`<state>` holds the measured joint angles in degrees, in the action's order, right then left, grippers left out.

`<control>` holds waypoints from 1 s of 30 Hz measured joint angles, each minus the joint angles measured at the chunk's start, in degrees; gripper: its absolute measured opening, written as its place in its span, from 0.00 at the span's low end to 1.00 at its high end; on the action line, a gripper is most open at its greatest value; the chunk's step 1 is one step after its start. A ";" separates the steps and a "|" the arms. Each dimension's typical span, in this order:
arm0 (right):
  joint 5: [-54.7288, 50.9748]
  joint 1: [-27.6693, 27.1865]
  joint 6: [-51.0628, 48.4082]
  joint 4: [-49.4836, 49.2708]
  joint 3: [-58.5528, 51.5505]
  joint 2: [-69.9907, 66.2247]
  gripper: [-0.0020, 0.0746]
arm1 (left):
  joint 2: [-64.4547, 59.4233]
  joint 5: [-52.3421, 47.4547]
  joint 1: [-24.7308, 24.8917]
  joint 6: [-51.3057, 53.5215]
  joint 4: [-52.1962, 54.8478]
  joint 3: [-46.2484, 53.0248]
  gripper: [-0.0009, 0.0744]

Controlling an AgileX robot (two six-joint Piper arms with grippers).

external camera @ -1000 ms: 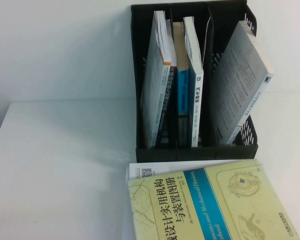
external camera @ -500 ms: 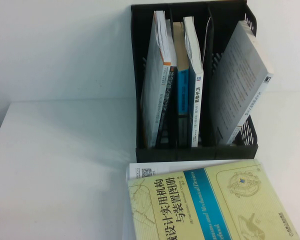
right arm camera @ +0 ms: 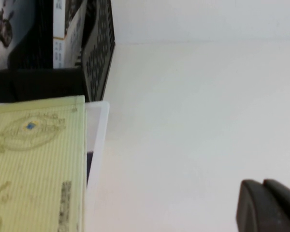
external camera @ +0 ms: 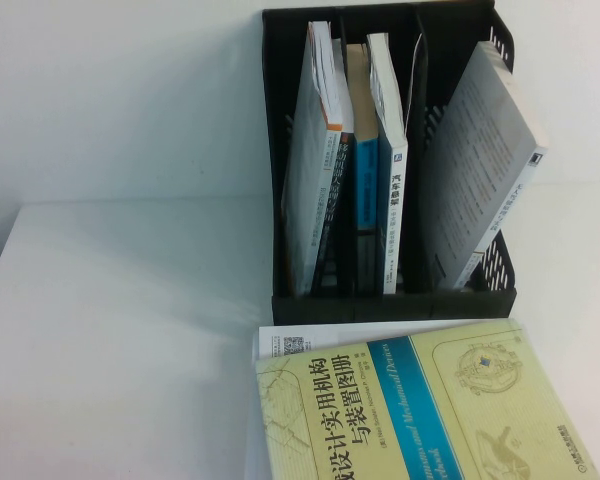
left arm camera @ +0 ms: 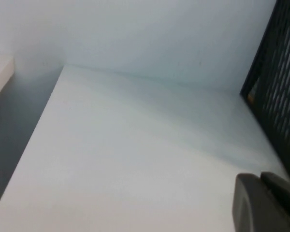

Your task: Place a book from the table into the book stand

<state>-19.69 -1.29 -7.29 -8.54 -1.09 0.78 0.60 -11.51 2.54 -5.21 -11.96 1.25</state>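
Observation:
The pale yellow-green book [external camera: 430, 410] with a blue band lies flat on the white table [external camera: 130, 330], right in front of the black book stand [external camera: 390, 302]. It rests on a white book [external camera: 280, 343]. Neither gripper shows in the high view. In the left wrist view my left gripper [left arm camera: 260, 178] is shut and empty above bare table, with the stand's perforated side [left arm camera: 278, 92] beside it. In the right wrist view my right gripper [right arm camera: 262, 183] is shut and empty over bare table, well apart from the book [right arm camera: 34, 164] and the stand [right arm camera: 99, 53].
The stand's left compartment holds a tall book [external camera: 315, 160], the middle one a blue-and-tan-spined book and a white-spined one, and the right one a leaning grey book [external camera: 480, 170]. The white book's edge [right arm camera: 97, 130] sticks out past the yellow-green one. The table's left edge drops off [left arm camera: 19, 145].

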 joint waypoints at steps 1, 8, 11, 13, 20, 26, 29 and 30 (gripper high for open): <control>1.53 0.00 0.29 -0.21 -0.30 0.00 0.02 | 0.00 2.07 0.00 -0.62 -1.43 0.00 0.01; 27.90 0.00 9.47 -23.13 -0.65 0.00 0.02 | 0.00 21.43 0.00 -5.99 -15.91 0.00 0.01; 37.55 0.00 10.09 -32.88 -0.65 0.00 0.02 | 0.00 23.97 0.00 -6.87 -17.79 0.00 0.01; 43.32 0.00 10.31 -36.38 -0.65 0.00 0.02 | 0.00 26.43 0.00 -7.53 -18.66 0.00 0.01; 51.75 0.00 11.09 -27.94 3.53 0.00 0.02 | 0.09 44.91 0.00 -18.79 -10.38 0.00 0.01; 34.74 0.00 15.56 3.41 21.96 -1.10 0.02 | 0.22 30.97 0.00 -26.27 9.77 -10.67 0.01; 25.50 0.00 13.24 9.74 29.57 -6.38 0.02 | -3.15 22.32 0.00 -27.16 16.23 -19.00 0.01; 23.66 0.00 11.78 10.67 31.28 -8.47 0.02 | -5.19 19.64 0.00 -27.31 17.17 -21.57 0.01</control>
<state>3.97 -1.29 4.49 2.12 30.19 -7.68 -4.59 8.13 2.54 -32.53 5.21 -20.32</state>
